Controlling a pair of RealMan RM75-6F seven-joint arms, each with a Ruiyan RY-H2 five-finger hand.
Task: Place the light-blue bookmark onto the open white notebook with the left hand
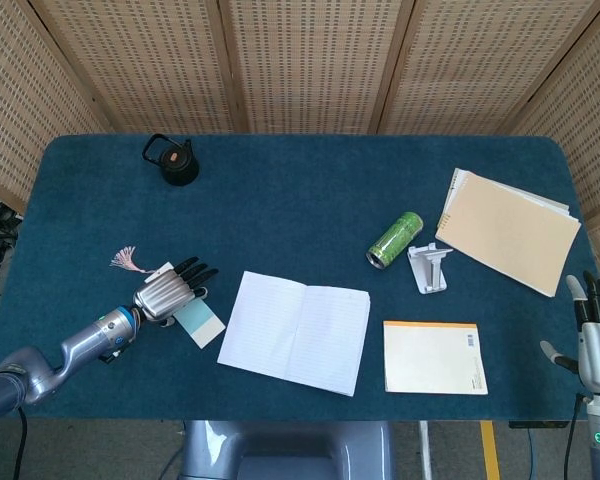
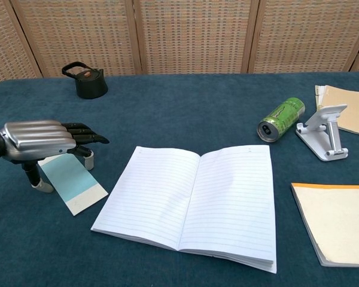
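The left hand is held palm-down over the light-blue bookmark, fingertips at its edges; whether it is pinched cannot be told. Lying flat just left of the open white notebook, the thin card could be slid rather than lifted

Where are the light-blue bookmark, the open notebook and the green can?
light-blue bookmark point(image 2: 78, 182): chest view, blue face.
open white notebook point(image 2: 191, 200): chest view, near the centre fold.
green can point(image 1: 396, 238): head view, its side.
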